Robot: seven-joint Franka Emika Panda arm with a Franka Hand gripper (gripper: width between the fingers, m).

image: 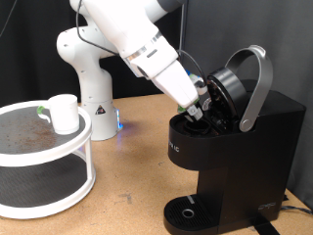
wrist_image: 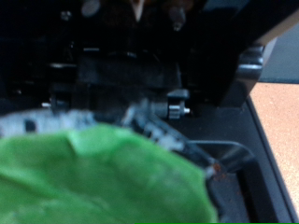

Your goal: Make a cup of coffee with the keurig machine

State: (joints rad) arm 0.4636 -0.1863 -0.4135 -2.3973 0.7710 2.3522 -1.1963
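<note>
The black keurig machine (image: 240,147) stands at the exterior view's right with its silver-grey lid handle (image: 257,83) raised and its pod chamber open. My gripper (image: 200,106) reaches down into that open chamber. In the wrist view a pod with a green top (wrist_image: 103,182) fills the foreground, blurred, between my fingers (wrist_image: 154,131), with the machine's dark chamber (wrist_image: 131,75) behind it. The small white cup (image: 64,113) stands on the top tier of a round shelf at the exterior view's left, far from the gripper.
The white two-tier round shelf (image: 83,147) sits at the exterior view's left. The robot's white base (image: 88,78) is behind it. The machine's round drip tray (image: 186,211) is at the bottom, with nothing on it. The wooden table (image: 127,196) lies between shelf and machine.
</note>
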